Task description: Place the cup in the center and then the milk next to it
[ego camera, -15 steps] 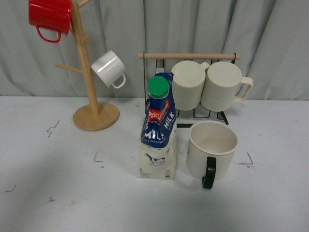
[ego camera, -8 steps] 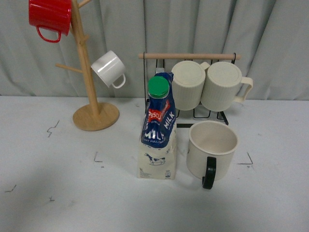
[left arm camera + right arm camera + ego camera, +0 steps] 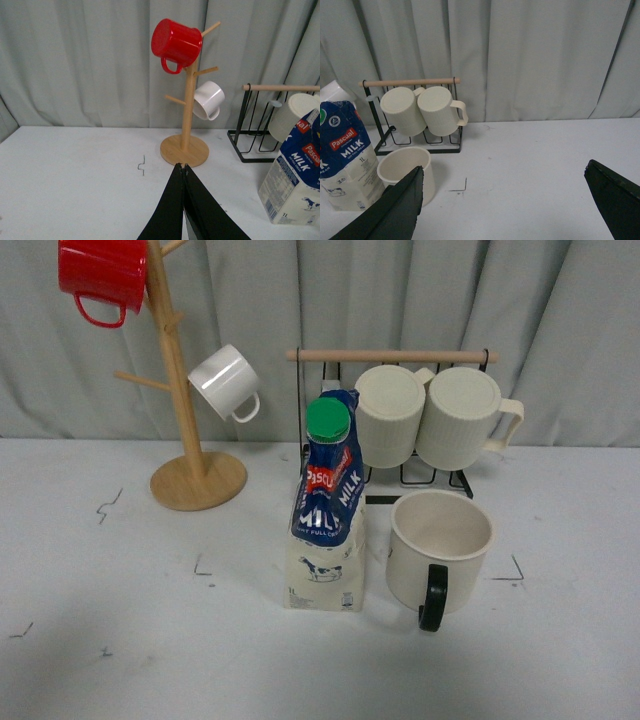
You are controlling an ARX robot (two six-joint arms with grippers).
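Observation:
The cup (image 3: 440,552), a wide cream mug with a black loop handle, stands upright on the table right of centre; it also shows in the right wrist view (image 3: 406,169). The milk (image 3: 327,506), a carton with a blue top and green cap, stands just left of the cup, close beside it; it shows in the left wrist view (image 3: 296,172) and the right wrist view (image 3: 344,157). Neither arm shows in the front view. My left gripper (image 3: 181,166) is shut and empty, well left of the milk. My right gripper (image 3: 504,177) is open and empty, right of the cup.
A wooden mug tree (image 3: 180,420) at the back left holds a red mug (image 3: 102,272) and a small white mug (image 3: 227,382). A black wire rack (image 3: 400,420) behind the cup holds two ribbed cream mugs (image 3: 430,412). A grey curtain hangs behind the white table (image 3: 120,640).

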